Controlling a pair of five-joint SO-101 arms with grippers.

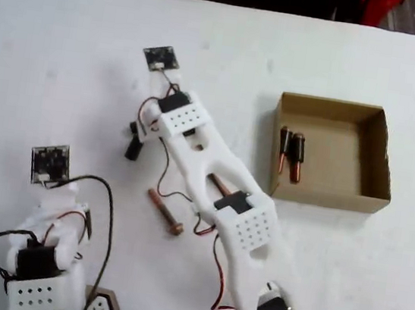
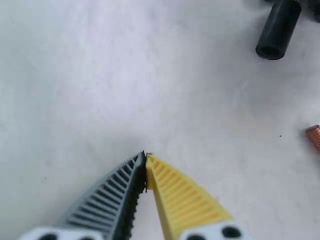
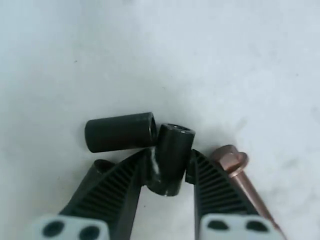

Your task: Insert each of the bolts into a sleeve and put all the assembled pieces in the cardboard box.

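Black sleeve (image 3: 175, 142) clamped in the right claw (image 3: 170, 156), which is closed on it; second sleeve (image 3: 120, 131) and copper bolt (image 3: 234, 162) lie just beside that claw. Left claw (image 2: 146, 161) fully closed, empty, above the surface (image 2: 100, 75). Cardboard box (image 1: 382, 151), holding two assembled pieces (image 1: 290, 152), well apart from both.

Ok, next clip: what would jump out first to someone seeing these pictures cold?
The right gripper is clamped on a black sleeve, with a second sleeve lying right beside it on the table. At the right of the high view, the cardboard box already holds two assembled pieces. A copper bolt lies loose near the middle.
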